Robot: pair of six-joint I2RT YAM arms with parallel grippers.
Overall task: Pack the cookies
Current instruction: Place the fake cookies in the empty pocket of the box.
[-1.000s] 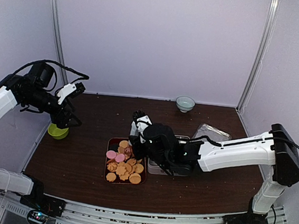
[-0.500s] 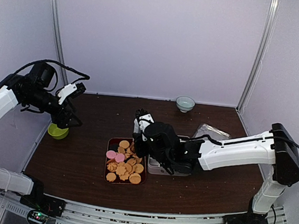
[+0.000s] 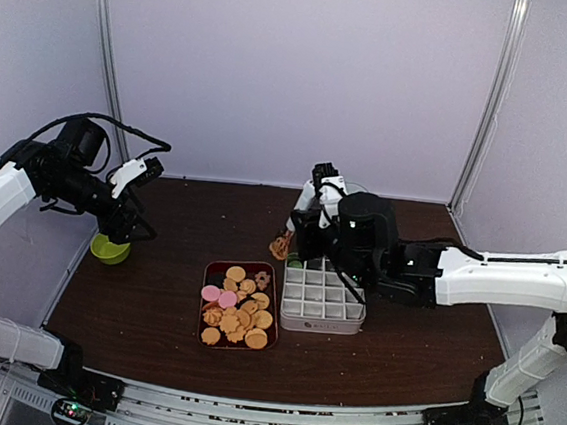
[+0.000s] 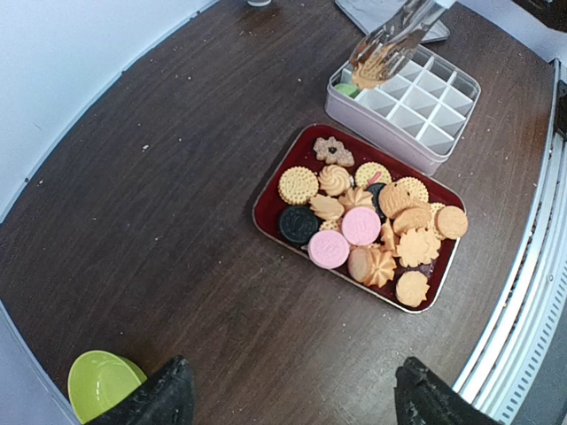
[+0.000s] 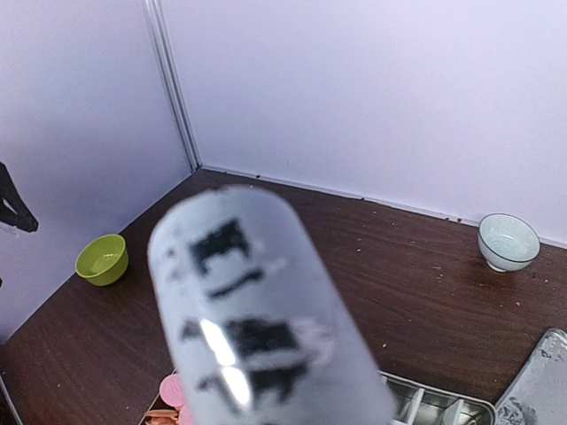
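Cookie, golden-orange [image 4: 376, 69], nipped in silver metal tongs [image 4: 403, 31]: only the left wrist view shows it close. Right pincer [image 3: 317, 194], arm stretched leftward, clamps the tongs above it.

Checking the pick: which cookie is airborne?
The golden cookie pinched in the tongs by the divided box; the others lie in the red tray, one green one in the box.

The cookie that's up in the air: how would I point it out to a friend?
Find the white divided box beside the red tray. Metal tongs hang by one corner of it, pinching a golden cookie. It alone is in the air; the rest lie flat.
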